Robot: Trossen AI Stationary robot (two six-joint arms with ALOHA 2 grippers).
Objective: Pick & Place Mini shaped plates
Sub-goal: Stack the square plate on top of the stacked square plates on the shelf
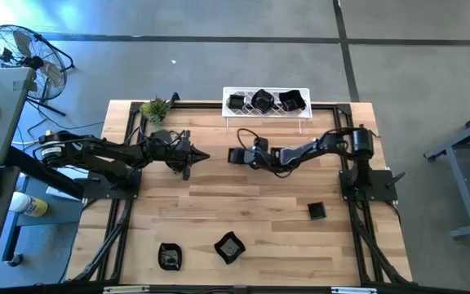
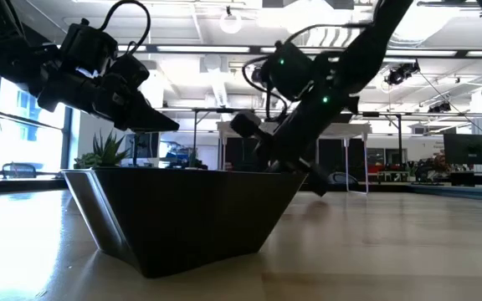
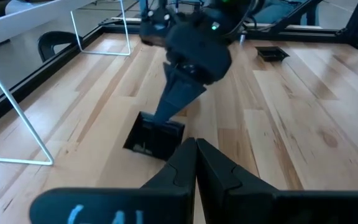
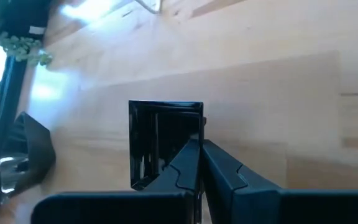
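Room: open workshop with a grey floor, a floor fan at one corner and ceiling strip lights showing in the low view.
Table (image 1: 259, 212): pale wood planks inside a black frame, both arms mounted at its sides.
Rack (image 1: 266, 103): white wire lattice at the table's far edge, already holding three black plates.
Left gripper (image 1: 206, 155): hovering above bare wood near the table's middle, fingers pressed together on nothing, waiting.
Right gripper (image 1: 237, 155): low over the table just below the rack, fingers closed, pinching one wall of a square plate.
Square plate (image 4: 160, 143): glossy black, touching the wood or barely off it; I cannot tell which.
Loose plates: one small square (image 1: 317, 211) on the right side, a wavy one (image 1: 229, 247) and a rounded one (image 1: 170, 256) near the front edge, well apart from both grippers.
Plant (image 1: 155, 109): small green, by the rack's left end.
Step in hand: by my reading, the right gripper is at the pick of the square plate.
Next move: probably lift it clear and hand it to the left gripper, keeping the thin wall from slipping.
Writing: no legible brand; only blurred pale marks on the left wrist's housing.
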